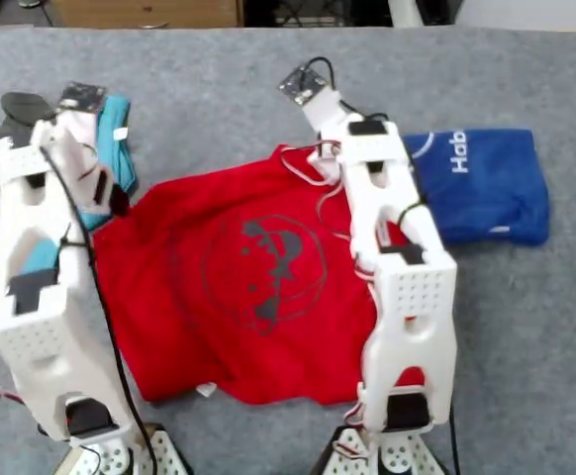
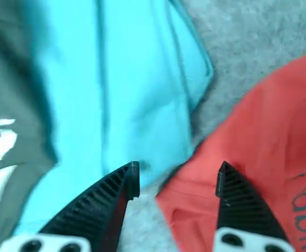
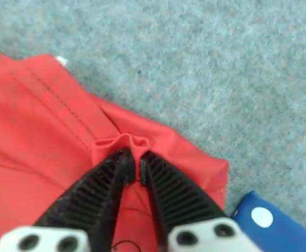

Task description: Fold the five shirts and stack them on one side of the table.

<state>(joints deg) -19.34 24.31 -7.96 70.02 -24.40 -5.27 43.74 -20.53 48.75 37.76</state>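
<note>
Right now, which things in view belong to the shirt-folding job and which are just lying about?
Job:
- red printed shirt, spread flat, its edge pinched by the right gripper
- folded blue shirt
- turquoise shirt
- dark grey garment beside it, probably a shirt
- left gripper, open above the turquoise and red edges

Lying about:
- wooden furniture behind the grey felt-covered table

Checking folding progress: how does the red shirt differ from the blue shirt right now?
The red shirt lies spread open mid-table; the blue shirt is folded into a compact rectangle beside the right arm. The right tool pinches the red shirt's edge; no tool holds the blue shirt. Both rest on the grey table.
</note>
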